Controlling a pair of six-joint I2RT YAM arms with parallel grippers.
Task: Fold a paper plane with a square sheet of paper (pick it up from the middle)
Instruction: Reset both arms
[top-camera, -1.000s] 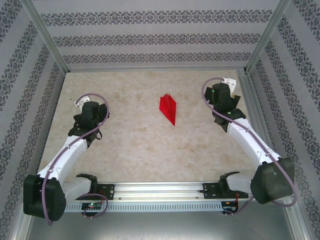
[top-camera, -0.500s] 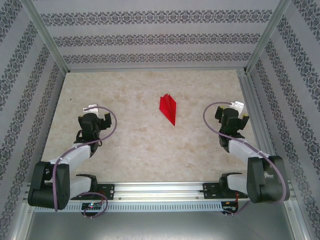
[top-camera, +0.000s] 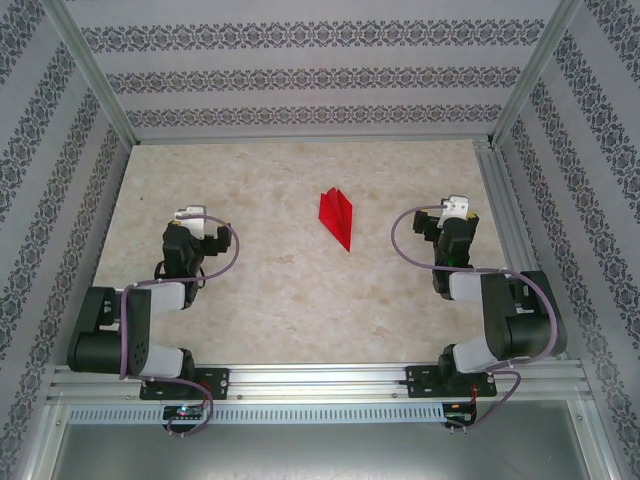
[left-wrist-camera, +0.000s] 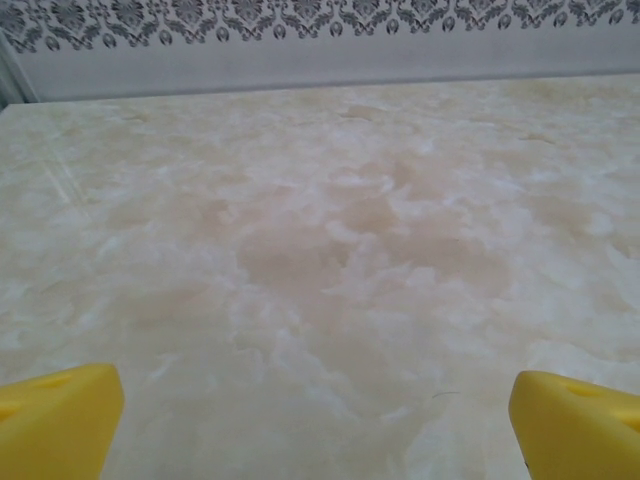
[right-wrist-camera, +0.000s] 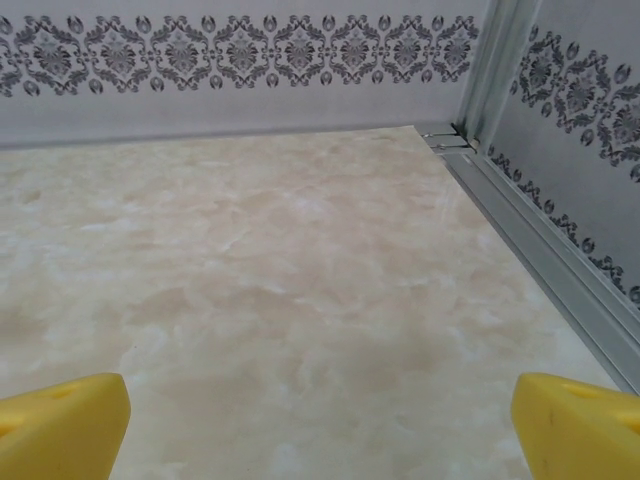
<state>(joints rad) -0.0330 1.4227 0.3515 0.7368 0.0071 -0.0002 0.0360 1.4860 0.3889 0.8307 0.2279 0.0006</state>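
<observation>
Red paper plane (top-camera: 337, 214) lies flat on the table (top-camera: 260, 295), between the arms and well apart from both. Left gripper (left-wrist-camera: 316, 428) and right gripper (right-wrist-camera: 318, 428) gape wide, empty. The plane looks feather-light and crushable, so pinch gently along the centre crease.

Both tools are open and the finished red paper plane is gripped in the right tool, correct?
No. The paper plane is not gripped: the top external view shows it lying on the table between the arms, apart from the right tool. Both tools are open, the left tool too.
</observation>
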